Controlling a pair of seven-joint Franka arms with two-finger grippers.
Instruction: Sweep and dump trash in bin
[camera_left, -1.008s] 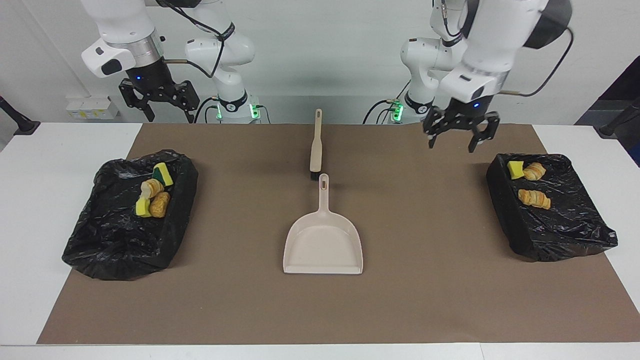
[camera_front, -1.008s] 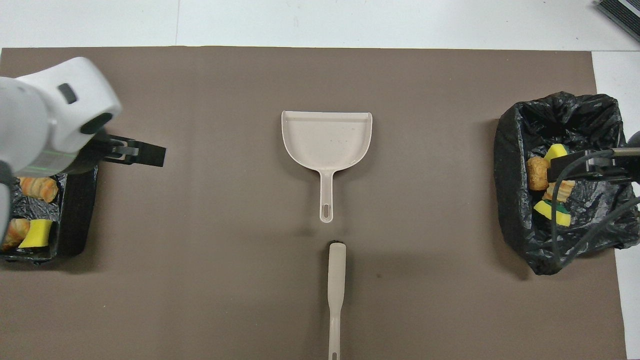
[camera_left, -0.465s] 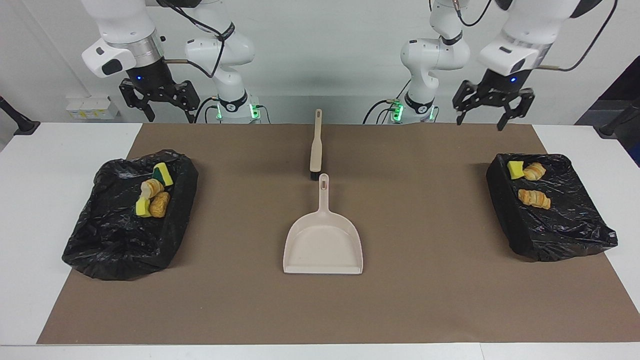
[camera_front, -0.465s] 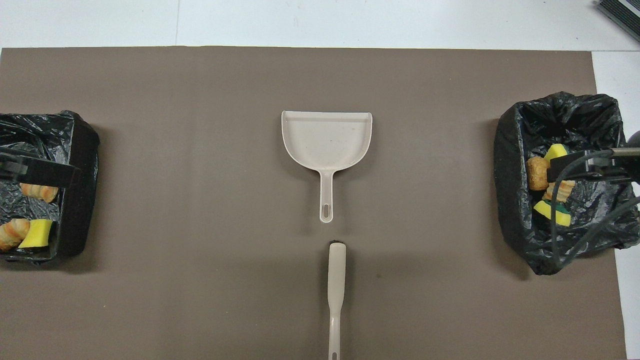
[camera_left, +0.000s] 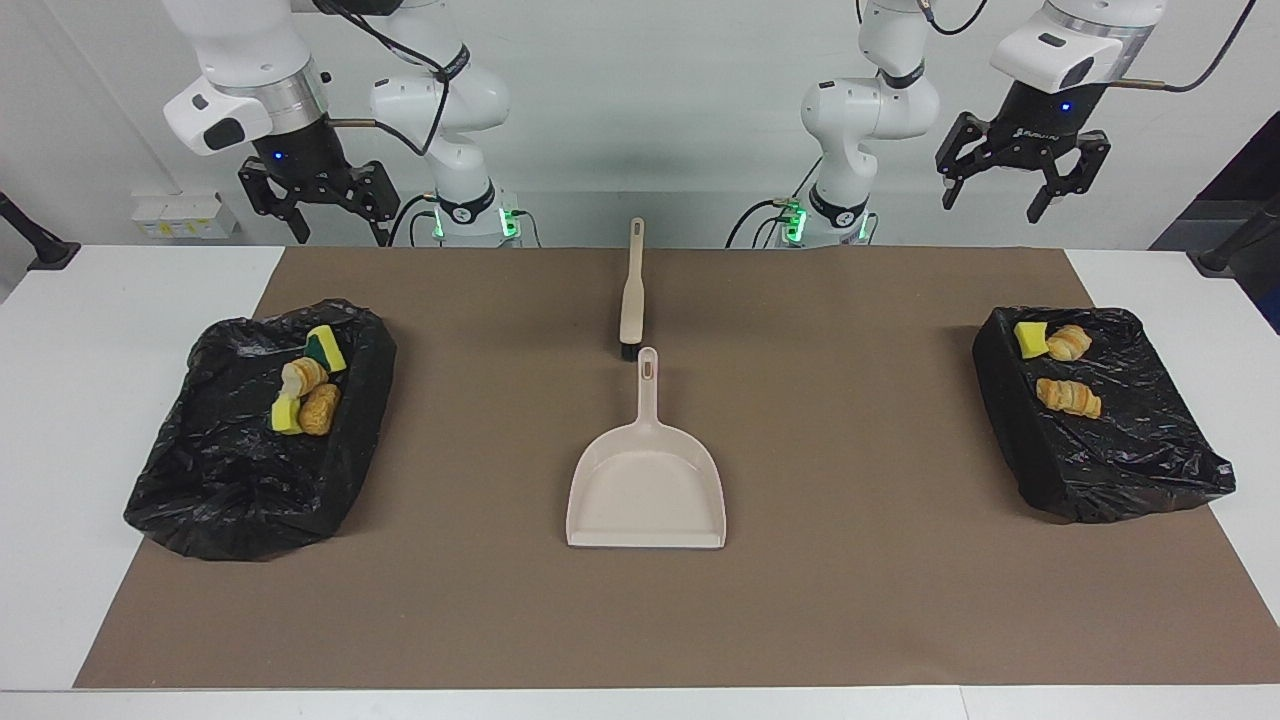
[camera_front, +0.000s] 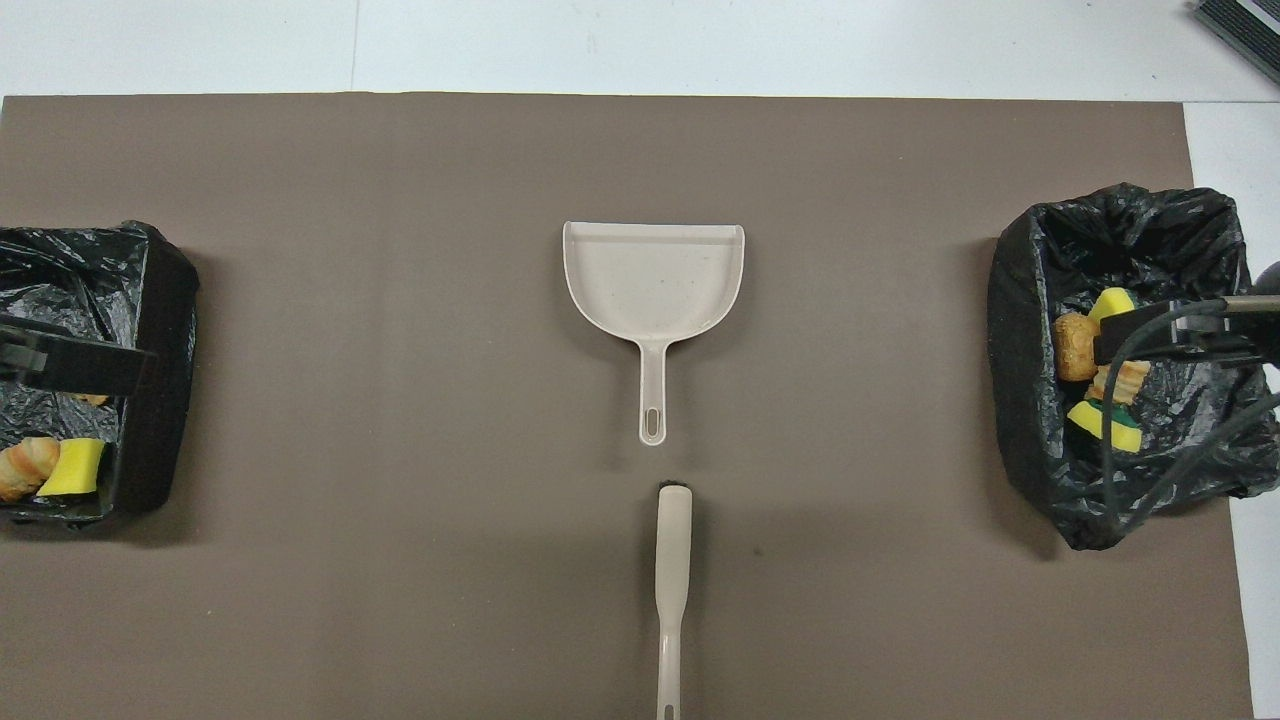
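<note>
Trash (camera_left: 305, 385) in both bins (camera_left: 1100, 430), partly hidden overhead.
Left gripper (camera_left: 1020, 185) and right gripper (camera_left: 318, 205) hung raised, fingers spread, empty.

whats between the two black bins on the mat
Between the two bins lie the beige dustpan and, nearer the robots, the brush, end to end; the facing view shows this best.

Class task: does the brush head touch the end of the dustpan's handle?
Apart. In the overhead view a strip of brown mat shows between the brush head and the dustpan handle's end.
</note>
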